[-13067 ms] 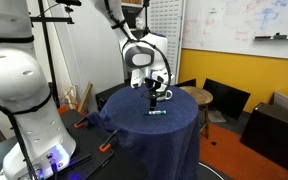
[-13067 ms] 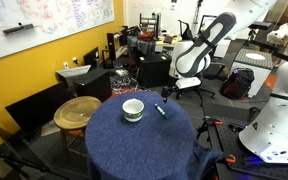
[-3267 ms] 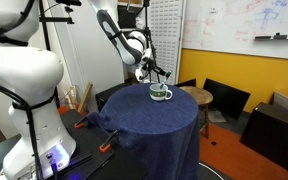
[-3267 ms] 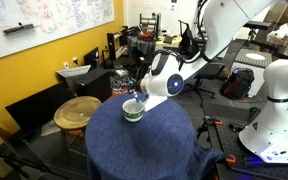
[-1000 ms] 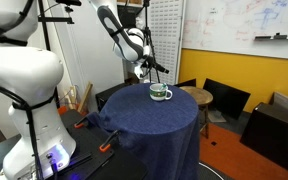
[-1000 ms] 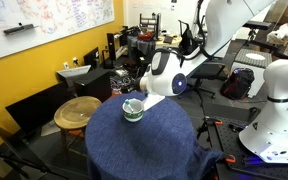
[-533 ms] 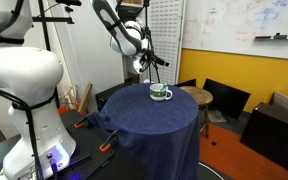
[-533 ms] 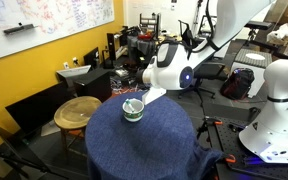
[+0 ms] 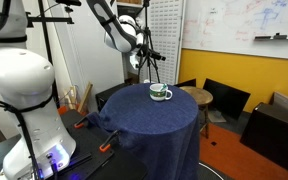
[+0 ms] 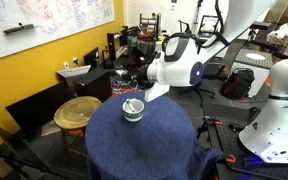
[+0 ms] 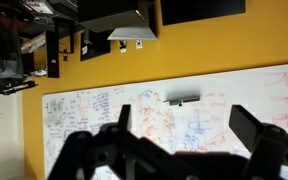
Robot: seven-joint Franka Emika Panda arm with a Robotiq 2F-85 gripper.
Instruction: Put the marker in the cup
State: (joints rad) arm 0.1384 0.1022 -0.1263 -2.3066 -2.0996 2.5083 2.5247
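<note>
The cup [image 9: 160, 93] is a squat white mug with a dark green band. It stands upright near the far side of the round table, and it also shows in an exterior view [image 10: 133, 108]. The marker does not show on the cloth in either exterior view, and I can make it out inside the cup. My gripper [image 9: 151, 57] is raised above and beside the cup, apart from it, and it also shows in an exterior view [image 10: 147, 88]. In the wrist view the gripper [image 11: 184, 128] points at a whiteboard wall. Its two dark fingers stand wide apart with nothing between them.
The table wears a dark blue cloth [image 9: 149, 120] that hangs down its sides [image 10: 134, 145]. A round wooden stool [image 10: 77, 110] and black chairs [image 9: 224, 98] stand behind it. A large white robot base [image 9: 24, 90] stands at the side, with orange clamps on the edge of its black platform.
My gripper has risen from low over the cloth beside the cup and swung up and away. The cup has not moved.
</note>
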